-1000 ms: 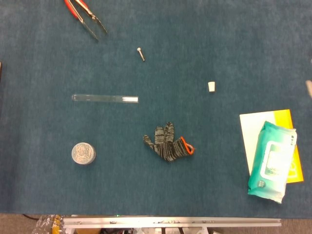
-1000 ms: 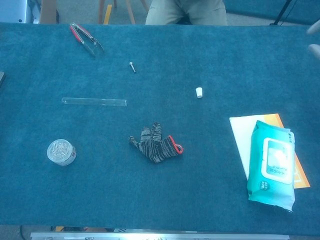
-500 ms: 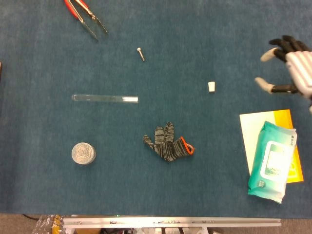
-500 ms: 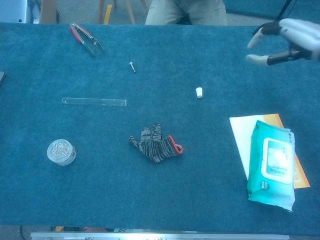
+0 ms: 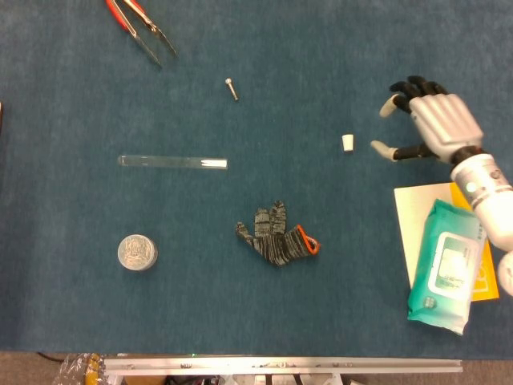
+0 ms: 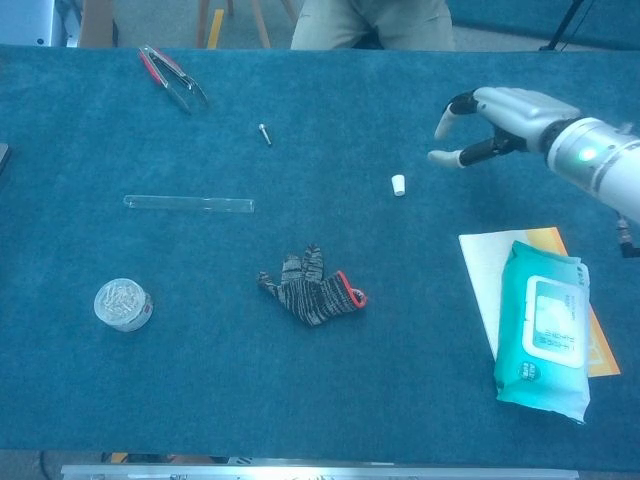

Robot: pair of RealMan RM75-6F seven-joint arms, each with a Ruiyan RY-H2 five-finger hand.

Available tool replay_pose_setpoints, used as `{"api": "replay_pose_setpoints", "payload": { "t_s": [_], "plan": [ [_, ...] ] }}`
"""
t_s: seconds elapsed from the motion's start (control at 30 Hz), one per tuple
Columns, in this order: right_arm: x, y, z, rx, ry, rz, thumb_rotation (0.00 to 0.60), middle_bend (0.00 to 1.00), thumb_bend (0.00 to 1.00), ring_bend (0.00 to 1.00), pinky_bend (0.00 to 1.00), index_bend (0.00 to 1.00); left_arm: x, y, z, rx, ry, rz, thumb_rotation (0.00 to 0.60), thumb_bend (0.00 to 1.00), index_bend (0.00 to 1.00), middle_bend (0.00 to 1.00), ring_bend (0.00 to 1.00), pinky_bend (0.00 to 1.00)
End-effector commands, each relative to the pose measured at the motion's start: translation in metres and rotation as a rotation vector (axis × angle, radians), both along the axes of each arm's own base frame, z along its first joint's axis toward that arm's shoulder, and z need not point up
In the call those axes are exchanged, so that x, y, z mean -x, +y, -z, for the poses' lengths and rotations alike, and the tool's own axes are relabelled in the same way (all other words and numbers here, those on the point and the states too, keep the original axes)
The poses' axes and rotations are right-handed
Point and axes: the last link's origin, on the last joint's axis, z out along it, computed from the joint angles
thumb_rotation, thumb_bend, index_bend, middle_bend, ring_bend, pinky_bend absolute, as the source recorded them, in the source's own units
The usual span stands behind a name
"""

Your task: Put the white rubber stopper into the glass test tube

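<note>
The right hand (image 5: 429, 124) has its fingers spread wide and holds nothing. It is near the small white rubber stopper (image 5: 348, 143) on the fuzzy blue table (image 5: 321, 305). The long clear glass test tube (image 5: 172, 162) lies flat, well apart

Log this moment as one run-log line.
right robot hand: open, beside white rubber stopper, not touching | glass test tube: lying flat | left robot hand: not in view

White stopper (image 5: 348, 143), grey-black glove (image 5: 276, 235) w/ orange cuff
</note>
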Motion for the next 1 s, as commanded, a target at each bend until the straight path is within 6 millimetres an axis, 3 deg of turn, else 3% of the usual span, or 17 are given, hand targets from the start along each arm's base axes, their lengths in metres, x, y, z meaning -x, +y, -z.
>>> {"api": "replay_pose_setpoints", "payload": {
  "t_s": [0.03,0.5,1.0],
  "plan": [
    [-0.002,-0.001,0.012,-0.028,0.016,0.006,0.286,0.16,0.24,0.01,0.12,0.34,0.001,0.001,0.000,0.002,-0.003,-0.002,0.600,0.34,0.26,0.23,0.07,0.08],
    [-0.015,-0.012,0.048,-0.084,0.072,0.022,0.275,0.16,0.23,0.01,0.12,0.34,0.008,-0.001,-0.003,-0.007,-0.010,-0.015,0.600,0.34,0.26,0.23,0.07,0.08],
    [-0.015,-0.016,0.063,-0.105,0.072,0.040,0.275,0.16,0.23,0.01,0.12,0.33,0.011,-0.002,-0.004,-0.011,-0.007,-0.019,0.600,0.34,0.26,0.23,0.07,0.08]
  ]
}}
